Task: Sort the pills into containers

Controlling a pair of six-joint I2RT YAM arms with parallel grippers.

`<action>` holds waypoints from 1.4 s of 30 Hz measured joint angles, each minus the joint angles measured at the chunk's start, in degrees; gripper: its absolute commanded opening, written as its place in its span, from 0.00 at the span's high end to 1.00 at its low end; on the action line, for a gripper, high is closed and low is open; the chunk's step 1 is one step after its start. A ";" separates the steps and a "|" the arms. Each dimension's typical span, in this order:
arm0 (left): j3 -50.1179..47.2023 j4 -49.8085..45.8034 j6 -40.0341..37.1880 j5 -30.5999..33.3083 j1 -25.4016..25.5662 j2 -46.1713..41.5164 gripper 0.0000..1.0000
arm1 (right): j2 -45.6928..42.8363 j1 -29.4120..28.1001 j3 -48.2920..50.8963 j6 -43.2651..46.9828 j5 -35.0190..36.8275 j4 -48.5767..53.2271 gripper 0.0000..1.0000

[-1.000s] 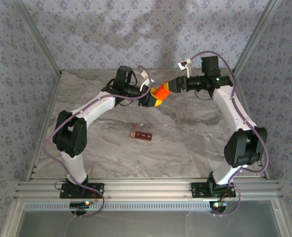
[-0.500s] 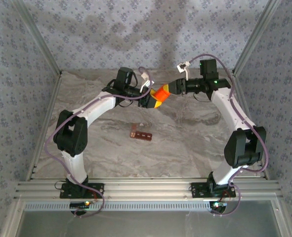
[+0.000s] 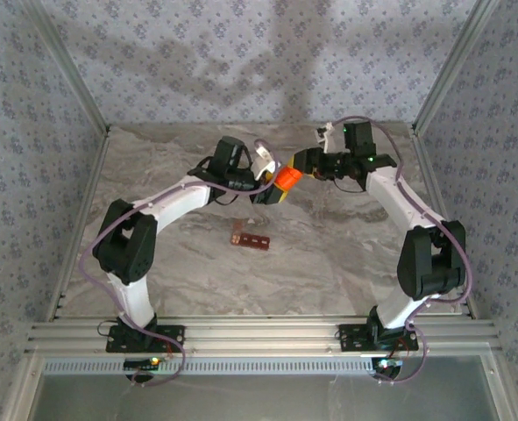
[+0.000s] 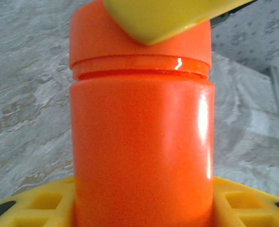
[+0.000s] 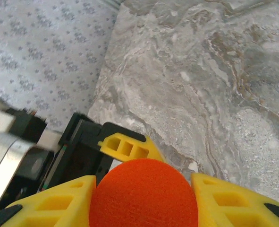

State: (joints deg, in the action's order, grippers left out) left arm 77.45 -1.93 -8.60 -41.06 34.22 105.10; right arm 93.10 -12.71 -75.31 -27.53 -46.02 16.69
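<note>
Top external view: left pincer [image 3: 274,192] grips the orange bottle [image 3: 285,178], right pincer [image 3: 301,166] pinches its cap [image 5: 144,194]. The containers [image 3: 251,237] lie in the middle of the bench [image 3: 329,254]. Hold tight, twist slowly.

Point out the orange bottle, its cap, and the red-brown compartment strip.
bottle [image 4: 139,142]: left wrist view, middle of body
cap [image 5: 144,196]: right wrist view, top face
strip [image 3: 254,241]: top external view, its middle

Top overhead; 2 wrist closeups share bottle [image 4: 139,142].
</note>
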 measured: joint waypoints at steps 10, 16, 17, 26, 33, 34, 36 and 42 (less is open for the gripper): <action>-2.78 4.15 -0.63 8.81 1.57 -0.57 1.00 | 0.00 -0.57 3.76 -10.56 4.26 -7.02 0.70; -2.78 5.07 -0.46 9.20 1.55 -0.59 1.00 | 0.00 -0.48 3.41 -11.87 4.68 -7.37 0.37; -2.78 5.77 -0.35 8.44 1.53 -0.59 1.00 | 0.00 -0.39 3.23 -12.33 4.22 -7.32 0.32; -1.40 12.50 5.29 -3.41 -0.83 -0.59 1.00 | -3.26 5.75 -0.20 -9.92 -1.25 -7.06 0.18; 2.62 12.81 9.84 -13.55 -2.99 0.00 1.00 | -4.98 6.38 -2.67 3.02 -8.00 -5.05 0.16; 3.41 12.68 10.12 -14.69 -2.99 0.20 1.00 | -5.05 5.99 -2.95 4.90 -8.63 -4.55 0.16; 4.50 12.35 10.69 -16.70 -2.99 0.46 1.00 | -5.05 5.31 -3.48 7.34 -9.46 -3.80 0.16; 5.40 12.00 11.96 -19.91 -3.04 1.25 1.00 | -5.05 3.67 -5.27 11.39 -10.43 -2.38 0.18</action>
State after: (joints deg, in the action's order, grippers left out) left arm 82.85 10.07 3.36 -60.97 31.18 106.34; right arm 88.05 -9.04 -80.58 -16.14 -56.45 14.31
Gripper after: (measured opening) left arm 0.510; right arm 0.834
